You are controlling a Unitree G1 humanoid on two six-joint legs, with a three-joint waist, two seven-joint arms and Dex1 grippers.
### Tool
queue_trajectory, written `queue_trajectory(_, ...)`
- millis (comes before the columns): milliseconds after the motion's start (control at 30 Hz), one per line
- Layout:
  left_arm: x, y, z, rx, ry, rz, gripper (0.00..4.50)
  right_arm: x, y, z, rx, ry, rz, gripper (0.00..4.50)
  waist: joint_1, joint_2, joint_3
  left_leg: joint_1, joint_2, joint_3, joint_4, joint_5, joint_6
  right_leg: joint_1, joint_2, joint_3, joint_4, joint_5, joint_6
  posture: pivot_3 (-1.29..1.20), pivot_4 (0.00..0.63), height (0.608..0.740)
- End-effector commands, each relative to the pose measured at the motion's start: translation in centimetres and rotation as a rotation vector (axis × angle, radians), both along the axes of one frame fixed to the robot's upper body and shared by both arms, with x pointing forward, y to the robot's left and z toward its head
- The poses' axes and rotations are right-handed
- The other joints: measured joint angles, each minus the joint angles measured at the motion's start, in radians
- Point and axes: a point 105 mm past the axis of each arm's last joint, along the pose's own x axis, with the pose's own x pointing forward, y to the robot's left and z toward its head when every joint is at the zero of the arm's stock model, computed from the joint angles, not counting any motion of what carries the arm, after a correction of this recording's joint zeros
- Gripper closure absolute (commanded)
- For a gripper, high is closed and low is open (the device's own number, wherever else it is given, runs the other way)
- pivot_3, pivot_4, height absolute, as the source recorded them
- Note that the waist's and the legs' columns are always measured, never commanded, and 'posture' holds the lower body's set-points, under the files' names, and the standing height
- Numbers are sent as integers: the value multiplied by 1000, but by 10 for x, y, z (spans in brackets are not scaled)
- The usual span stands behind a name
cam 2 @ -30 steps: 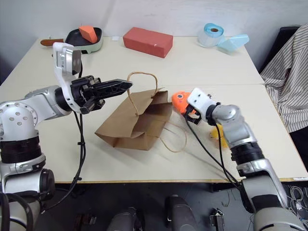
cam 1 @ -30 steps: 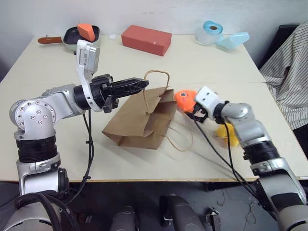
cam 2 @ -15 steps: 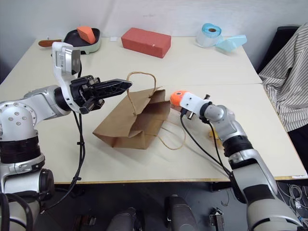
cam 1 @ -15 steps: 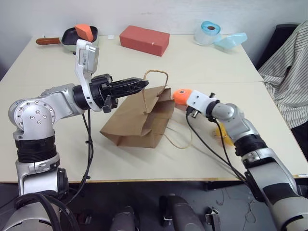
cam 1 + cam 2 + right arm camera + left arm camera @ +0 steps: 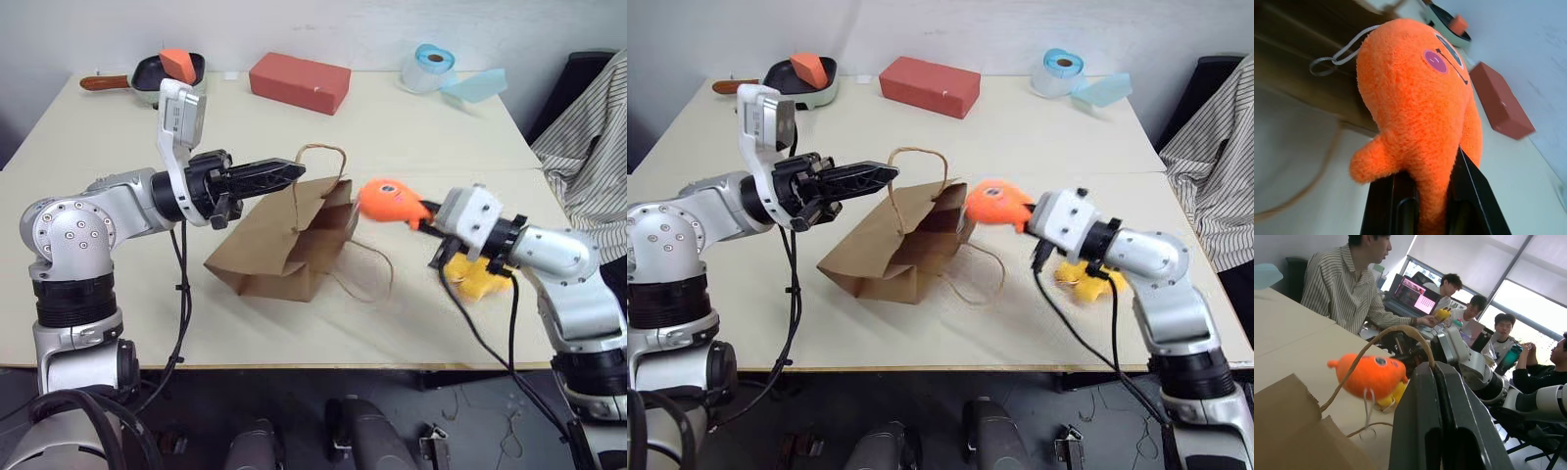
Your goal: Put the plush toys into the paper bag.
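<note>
The brown paper bag (image 5: pixel 279 247) lies tilted on the table with its mouth toward the right. My left gripper (image 5: pixel 294 172) is shut on one of its cord handles (image 5: pixel 319 151) and holds that loop up; the cord runs in between the fingers (image 5: pixel 1425 382). The orange plush toy (image 5: pixel 388 201) hangs in the air just right of the bag's mouth, with my right gripper (image 5: pixel 423 217) shut on its lower end. Both black fingers (image 5: pixel 1473 200) press into the orange plush toy (image 5: pixel 1415 103). The yellow plush toy (image 5: pixel 478 280) lies on the table under my right wrist.
At the table's far side are a red brick-shaped block (image 5: pixel 299 81), a pan (image 5: pixel 147 74) with an orange wedge (image 5: pixel 176 65), a blue tape roll (image 5: pixel 432 66) and a pale blue lid (image 5: pixel 474 85). A person in a striped shirt (image 5: pixel 591 147) sits at the right edge.
My right gripper closed on the orange plush toy and lifted it off the table. The left gripper kept its hold.
</note>
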Motion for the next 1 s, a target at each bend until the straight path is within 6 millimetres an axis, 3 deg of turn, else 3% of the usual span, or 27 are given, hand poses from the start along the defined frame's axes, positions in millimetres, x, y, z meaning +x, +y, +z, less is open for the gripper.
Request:
queue_trajectory(33, -2, -1, 9, -15, -40, -13, 4500, -3, 21, -5, -81, -88, 49, 4433, 0, 0, 0, 0, 0, 0, 0, 0, 0, 0, 0, 0, 0, 0, 0, 0, 150, 740)
queue_trajectory(300, -2, -4, 7, -18, -46, -23, 4500, 12, 65, -9, -277, -317, 149, 4433, -1, 0, 0, -1, 0, 0, 1, 0, 0, 0, 0, 0, 0, 0, 0, 0, 150, 740)
queue_trajectory(467, -3, -7, 5, -23, -51, -32, 4500, 18, 106, -22, -269, -289, 263, 4433, -8, 0, 0, 0, 0, 0, 1, 0, 0, 0, 0, 0, 0, 0, 0, 0, 150, 740)
queue_trajectory(600, -2, -8, 6, -29, -54, -35, 4500, 37, 134, -36, -279, -254, 283, 4433, -10, 0, 0, 0, 0, 0, 1, 0, 0, -1, 0, 0, 1, 0, 0, 0, 150, 740)
queue_trajectory(700, -2, -8, 7, -30, -57, -33, 4500, 52, 141, -35, -253, -247, 252, 3463, -9, 0, 0, -1, 0, 0, 1, 1, 1, -1, 0, 0, 1, 0, 0, 0, 150, 740)
queue_trajectory(800, -2, -7, 8, -31, -60, -26, 4500, 51, 136, -27, -215, -238, 260, 2437, -7, 0, 0, -1, 0, 0, 1, 1, 1, -1, -1, 0, 1, 0, 0, 0, 150, 740)
queue_trajectory(1000, 0, -2, 5, -29, -51, -4, 4500, 2, 94, 3, -39, -128, 332, 418, 1, 0, 0, -3, 0, -3, 0, 0, 1, 0, 0, -1, 1, 0, 0, 0, 150, 740)
